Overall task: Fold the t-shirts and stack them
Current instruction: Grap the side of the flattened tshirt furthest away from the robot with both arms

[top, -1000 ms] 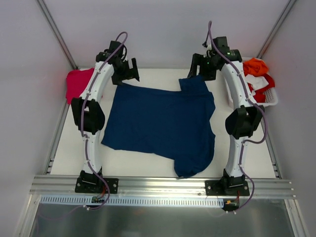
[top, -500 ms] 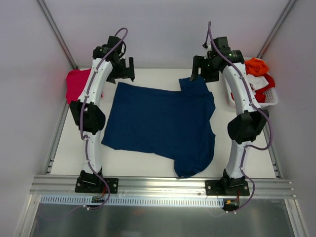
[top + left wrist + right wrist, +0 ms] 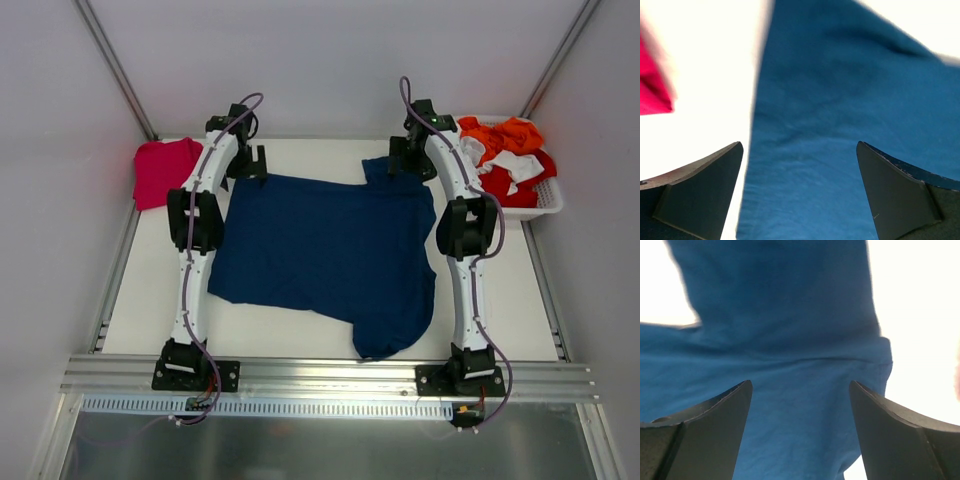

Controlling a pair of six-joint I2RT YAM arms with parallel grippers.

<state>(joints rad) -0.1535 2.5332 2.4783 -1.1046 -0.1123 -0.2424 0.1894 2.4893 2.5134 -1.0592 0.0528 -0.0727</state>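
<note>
Left gripper (image 3: 248, 166) and right gripper (image 3: 404, 160), both spread wide and holding nothing, over the far edge of the navy t-shirt (image 3: 325, 250)
The navy t-shirt lies spread across the middle of the tabletop (image 3: 515, 300), one sleeve reaching toward the near edge. The left gripper is over its far left corner, the right over its far right sleeve. The pinkish-red t-shirt (image 3: 165, 170) sits folded at the far left corner, and a white basket (image 3: 548, 208) of orange, red and white cloth stands at the far right corner

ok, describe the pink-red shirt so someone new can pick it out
Start at the white table and go to its far left corner. The pinkish-red t-shirt lies there, left of the spread-out navy t-shirt. It is the only magenta cloth on the tabletop.
</note>
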